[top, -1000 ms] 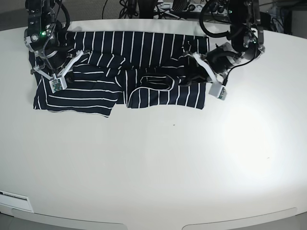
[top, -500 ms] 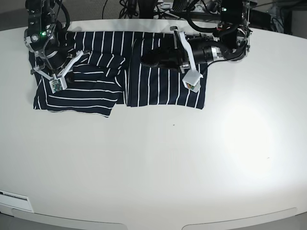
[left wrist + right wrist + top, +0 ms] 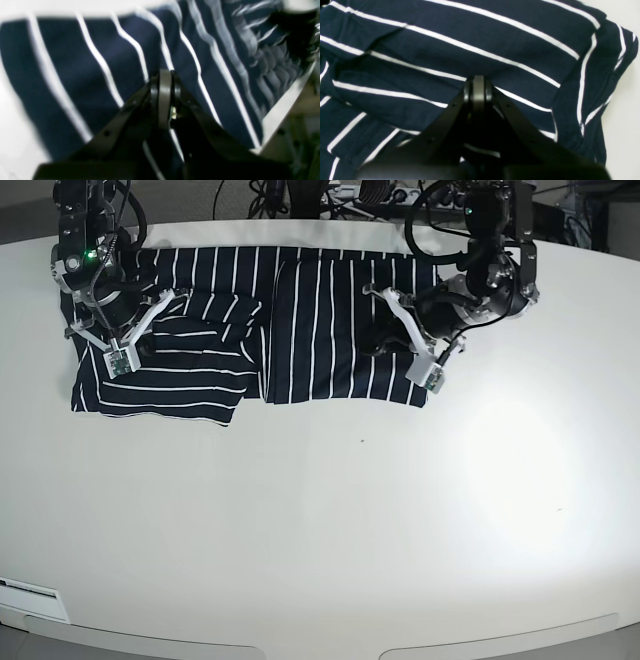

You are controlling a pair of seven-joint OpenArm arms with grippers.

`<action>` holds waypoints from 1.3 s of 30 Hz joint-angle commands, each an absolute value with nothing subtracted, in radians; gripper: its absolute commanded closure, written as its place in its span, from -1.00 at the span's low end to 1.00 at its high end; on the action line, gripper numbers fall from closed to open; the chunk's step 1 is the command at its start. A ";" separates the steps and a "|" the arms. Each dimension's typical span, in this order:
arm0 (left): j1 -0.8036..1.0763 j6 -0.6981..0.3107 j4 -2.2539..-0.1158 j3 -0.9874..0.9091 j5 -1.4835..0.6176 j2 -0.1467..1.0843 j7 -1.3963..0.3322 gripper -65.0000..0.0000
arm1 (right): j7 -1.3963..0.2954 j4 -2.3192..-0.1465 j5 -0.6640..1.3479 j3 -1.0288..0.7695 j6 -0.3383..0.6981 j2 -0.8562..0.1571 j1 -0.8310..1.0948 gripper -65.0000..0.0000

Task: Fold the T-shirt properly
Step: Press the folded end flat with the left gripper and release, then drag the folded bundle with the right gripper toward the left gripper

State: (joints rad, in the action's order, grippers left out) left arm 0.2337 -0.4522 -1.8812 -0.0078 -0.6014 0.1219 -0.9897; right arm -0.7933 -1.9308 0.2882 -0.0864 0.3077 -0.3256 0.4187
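Black fingers pressed tight together on the left gripper [image 3: 165, 82], tips meeting with no gap between them — and whether any cloth is pinched there, the wrist view does not tell, because the tips sit right over the striped fabric and the picture is blurred. From the base view the left gripper [image 3: 385, 345] hangs low over the shirt's right-hand part, its white-cased camera out toward the hem.

Over on the other side, the right gripper [image 3: 478, 85] is just as tightly closed, tips together above a rumpled patch of the T-shirt [image 3: 475, 40]. Nothing clearly caught between them here either. In the base view the right gripper [image 3: 140, 340] sits over the bunched left portion.

Now the T-shirt [image 3: 300, 320] itself — navy with thin white stripes, lying at the far side of the white table [image 3: 360, 530], between the two arms. Its right portion lies flat and smooth, stripes running front to back; its left portion is creased, stripes running crosswise, one flap reaching nearer the front.
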 commanded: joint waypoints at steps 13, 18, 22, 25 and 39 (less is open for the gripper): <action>0.227 -0.372 -1.763 0.149 -0.287 0.188 -0.900 1.00 | -0.805 -2.041 0.284 -0.086 0.287 -0.333 0.395 0.43; 0.227 -0.372 -1.745 0.149 -0.285 0.270 -0.897 1.00 | -0.815 -2.126 0.161 -0.088 0.167 -0.354 0.338 0.06; 0.228 -0.372 -1.745 0.149 -0.288 0.331 -0.898 1.00 | -0.845 -2.119 0.109 -0.158 0.090 -0.355 0.323 0.06; 0.224 -0.372 -1.745 0.149 -0.289 0.368 -0.897 1.00 | -0.878 -2.082 0.200 -0.256 0.115 -0.355 0.322 0.06; 0.224 -0.373 -1.747 0.147 -0.311 0.377 -0.898 1.00 | -1.120 -1.729 0.955 -0.524 0.423 -0.355 0.322 0.02</action>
State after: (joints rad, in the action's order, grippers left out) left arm 0.2043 -0.4225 -1.7721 0.1493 -0.4305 0.3546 -0.7174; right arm -1.1118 -1.7203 0.9649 -0.5190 0.4232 -0.3405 0.3264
